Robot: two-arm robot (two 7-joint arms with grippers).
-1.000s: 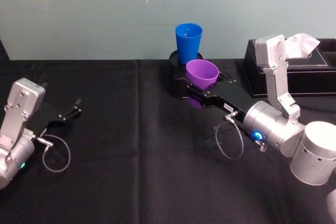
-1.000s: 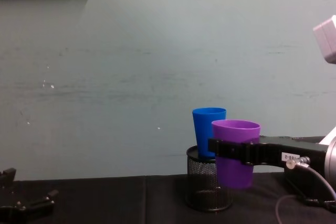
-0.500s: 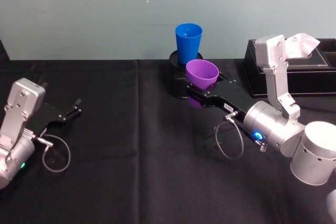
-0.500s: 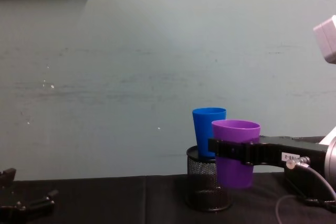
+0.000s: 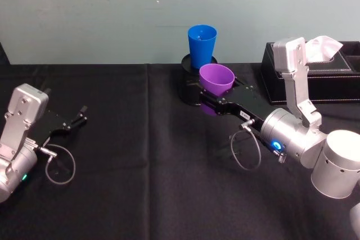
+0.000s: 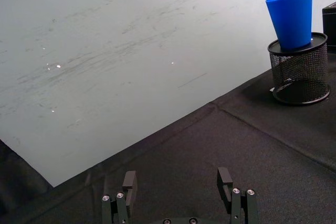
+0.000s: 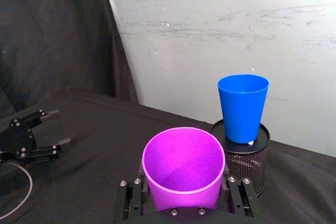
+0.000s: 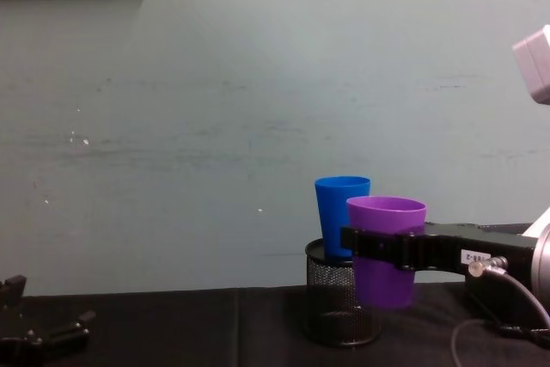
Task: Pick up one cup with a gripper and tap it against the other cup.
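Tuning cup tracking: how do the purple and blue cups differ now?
Colour: the purple cup versus the blue cup. Support: the purple cup is held off the table in the right gripper's jaws; the blue cup stands on the mesh pen holder. Height: the blue cup's rim sits above the purple cup's. Both are upright, tapered tumblers.

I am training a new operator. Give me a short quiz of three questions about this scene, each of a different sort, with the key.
1. True or false: the right gripper holds the purple cup lifted off the table.
2. What carries the blue cup? A) the purple cup B) the mesh pen holder C) the table
3. Which gripper lies open and empty, low over the table on the robot's left?

Key: 1 true; 2 B; 3 the left gripper.
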